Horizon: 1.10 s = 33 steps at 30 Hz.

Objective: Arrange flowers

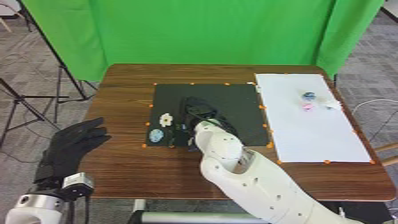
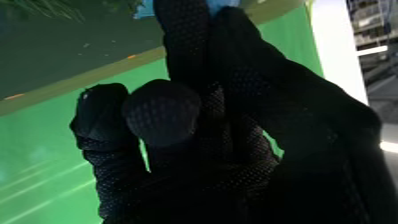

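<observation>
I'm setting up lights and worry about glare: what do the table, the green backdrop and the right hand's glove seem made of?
Table: wood or wood-look laminate, smooth; brown, grain-like streaks.
Green backdrop: probably cloth, fairly matte; it hangs in folds.
Right hand: its glove looks like matte black fabric, with a fine mesh texture.
</observation>
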Each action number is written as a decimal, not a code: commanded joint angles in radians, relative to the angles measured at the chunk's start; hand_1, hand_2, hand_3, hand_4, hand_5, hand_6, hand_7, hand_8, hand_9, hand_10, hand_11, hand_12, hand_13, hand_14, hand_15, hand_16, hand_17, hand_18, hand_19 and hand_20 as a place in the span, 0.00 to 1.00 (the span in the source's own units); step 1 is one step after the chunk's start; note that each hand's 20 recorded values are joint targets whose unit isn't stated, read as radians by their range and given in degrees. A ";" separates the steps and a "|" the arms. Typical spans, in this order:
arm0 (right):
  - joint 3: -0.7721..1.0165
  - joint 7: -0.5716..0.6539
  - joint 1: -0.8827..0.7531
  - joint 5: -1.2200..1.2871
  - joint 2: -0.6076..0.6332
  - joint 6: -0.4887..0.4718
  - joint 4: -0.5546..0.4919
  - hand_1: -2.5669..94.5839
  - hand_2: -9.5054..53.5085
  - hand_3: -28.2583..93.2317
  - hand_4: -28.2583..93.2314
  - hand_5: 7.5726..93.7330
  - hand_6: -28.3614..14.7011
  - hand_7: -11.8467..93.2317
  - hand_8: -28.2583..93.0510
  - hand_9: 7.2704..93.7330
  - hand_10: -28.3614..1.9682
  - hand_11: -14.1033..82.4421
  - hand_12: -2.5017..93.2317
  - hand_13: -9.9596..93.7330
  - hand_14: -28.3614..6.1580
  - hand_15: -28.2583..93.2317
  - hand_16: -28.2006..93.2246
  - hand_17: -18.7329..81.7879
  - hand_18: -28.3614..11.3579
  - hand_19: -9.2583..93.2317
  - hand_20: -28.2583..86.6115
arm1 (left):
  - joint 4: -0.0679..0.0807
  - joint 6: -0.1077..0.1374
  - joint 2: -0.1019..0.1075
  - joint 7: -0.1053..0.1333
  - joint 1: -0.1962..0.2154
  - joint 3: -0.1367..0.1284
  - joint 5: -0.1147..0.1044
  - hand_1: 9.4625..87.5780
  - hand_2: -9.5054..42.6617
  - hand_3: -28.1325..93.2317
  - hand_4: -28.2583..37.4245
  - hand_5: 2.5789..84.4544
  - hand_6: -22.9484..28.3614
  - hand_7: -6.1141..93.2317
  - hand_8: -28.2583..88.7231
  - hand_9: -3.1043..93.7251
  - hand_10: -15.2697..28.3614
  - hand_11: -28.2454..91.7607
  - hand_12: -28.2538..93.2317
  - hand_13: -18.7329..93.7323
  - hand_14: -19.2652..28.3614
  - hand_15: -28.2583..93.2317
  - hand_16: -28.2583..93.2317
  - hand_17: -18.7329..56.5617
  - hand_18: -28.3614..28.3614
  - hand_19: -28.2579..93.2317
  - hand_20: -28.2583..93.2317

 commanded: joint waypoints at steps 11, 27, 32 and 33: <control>-0.049 0.011 0.058 -0.133 -0.001 -0.048 -0.041 0.41 0.00 0.90 0.02 0.70 0.58 0.30 0.13 0.72 0.37 0.59 0.26 0.76 0.54 0.90 0.43 0.64 0.18 1.00 0.48 | -0.009 -0.004 -0.022 -0.015 0.022 -0.006 0.011 0.23 0.27 0.91 0.13 0.51 0.70 0.26 0.15 0.45 0.86 0.57 0.31 0.43 1.00 0.79 0.11 0.13 0.90 0.73 0.31; -0.030 -0.012 0.171 -0.005 0.176 -0.005 -0.152 0.37 0.04 0.90 0.04 0.69 0.54 0.28 0.14 0.68 0.30 0.59 0.25 0.73 0.48 0.91 0.43 0.63 0.16 1.00 0.46 | -0.029 0.043 -0.019 0.052 0.102 -0.005 -0.018 0.23 0.27 0.91 0.13 0.51 0.70 0.26 0.15 0.45 0.86 0.56 0.31 0.43 1.00 0.79 0.11 0.13 0.90 0.73 0.31; 0.073 -0.066 0.175 0.098 0.330 -0.016 -0.190 0.35 0.08 0.90 0.04 0.66 0.52 0.28 0.14 0.66 0.29 0.49 0.22 0.71 0.48 0.90 0.42 0.60 0.18 1.00 0.44 | -0.033 0.064 -0.001 0.088 0.117 0.005 -0.035 0.23 0.27 0.91 0.13 0.51 0.70 0.26 0.15 0.45 0.86 0.56 0.31 0.43 1.00 0.79 0.11 0.13 0.90 0.73 0.31; 0.111 -0.074 0.155 0.090 0.347 -0.028 -0.186 0.35 0.08 0.91 0.03 0.64 0.53 0.28 0.14 0.65 0.29 0.47 0.21 0.70 0.48 0.89 0.41 0.59 0.18 1.00 0.43 | -0.034 0.066 -0.001 0.091 0.117 0.009 -0.037 0.23 0.27 0.91 0.13 0.51 0.70 0.26 0.15 0.45 0.86 0.56 0.31 0.43 1.00 0.79 0.11 0.13 0.90 0.73 0.31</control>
